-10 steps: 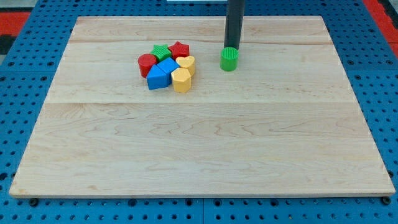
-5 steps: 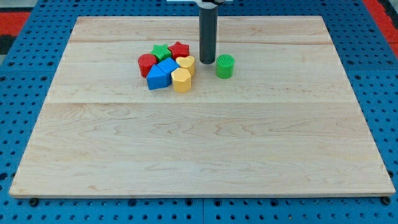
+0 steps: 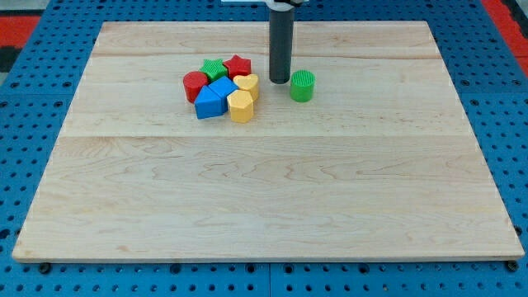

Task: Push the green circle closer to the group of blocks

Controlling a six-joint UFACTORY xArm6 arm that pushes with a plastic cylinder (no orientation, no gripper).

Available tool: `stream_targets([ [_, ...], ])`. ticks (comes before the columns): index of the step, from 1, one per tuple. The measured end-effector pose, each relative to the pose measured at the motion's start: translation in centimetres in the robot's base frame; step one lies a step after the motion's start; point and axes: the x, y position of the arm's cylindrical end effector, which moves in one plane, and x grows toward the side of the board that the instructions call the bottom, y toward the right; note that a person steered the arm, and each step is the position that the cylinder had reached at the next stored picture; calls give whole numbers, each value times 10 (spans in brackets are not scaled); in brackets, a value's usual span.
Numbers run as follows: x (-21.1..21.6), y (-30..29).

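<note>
1. A pale wooden board (image 3: 264, 181) lies on a blue pegboard bench (image 3: 33, 99), with red matting showing at the view's top corners.
2. My tip (image 3: 280, 81) is the bare end of a dark rod. It has no jaws to part or close, and it rests on the board holding nothing.
3. The green circle (image 3: 302, 86) stands just to the view's right of my tip, very near it; I cannot tell whether the two touch.
4. The group sits to the view's left of my tip: a red circle (image 3: 195, 85), a green star (image 3: 214, 68), a red star (image 3: 238, 66), a blue block (image 3: 223, 87) and another blue block (image 3: 209, 103) below it, a yellow heart (image 3: 247, 84), and a yellow hexagon (image 3: 241, 106).
5. My tip stands in the gap between the group and the green circle, so it is on the wrong side for the push.
6. I judge the step in hand to be repositioning; the closing push has not begun, and the circle is well apart from the yellow heart.
7. Next I would steer around the circle, above or below it, to its right side, then push left toward the yellow blocks.
8. The round block may roll off line if struck off-centre, so the contact should be square.
</note>
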Motion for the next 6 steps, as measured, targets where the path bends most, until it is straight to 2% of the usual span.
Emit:
stream_targets([
  [2,2,-28],
  [6,36,-34],
])
